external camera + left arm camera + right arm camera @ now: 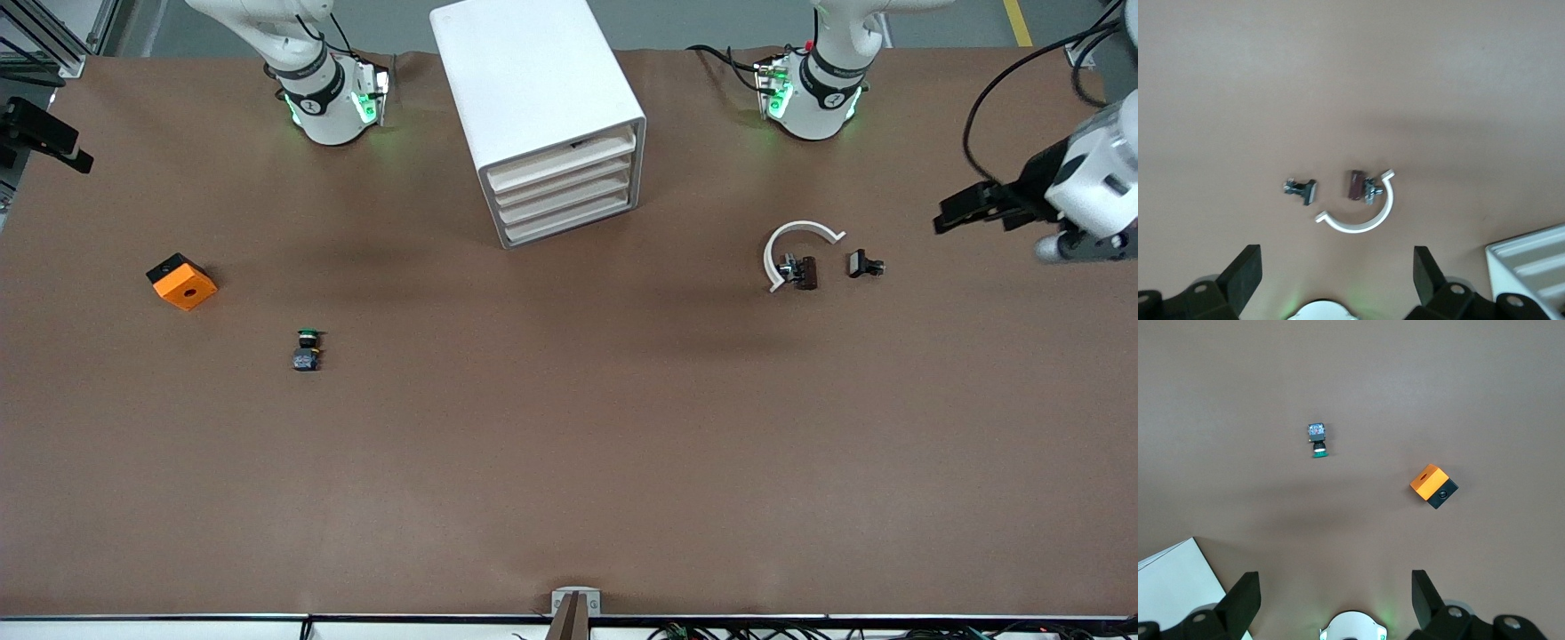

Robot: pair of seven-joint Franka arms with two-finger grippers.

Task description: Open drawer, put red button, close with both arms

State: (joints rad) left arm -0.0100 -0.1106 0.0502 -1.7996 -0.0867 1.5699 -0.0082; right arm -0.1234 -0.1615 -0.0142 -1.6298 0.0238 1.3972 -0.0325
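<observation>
Both grippers hang spread and empty: left gripper (1337, 260) over the left arm's end of the table, right gripper (1335, 581) over the right arm's end. No red button shows in any view; possibly it already sits inside the drawer unit (533, 80), whose drawers look closed. Confirm that first, then pull square to its slanted front. Green button (307, 338), orange block (182, 282), white ring (796, 233) and small dark parts (864, 264) lie well apart from it.

White four-drawer cabinet (533, 80) stands upright between the right arm (320, 98) and left arm (818, 89).
</observation>
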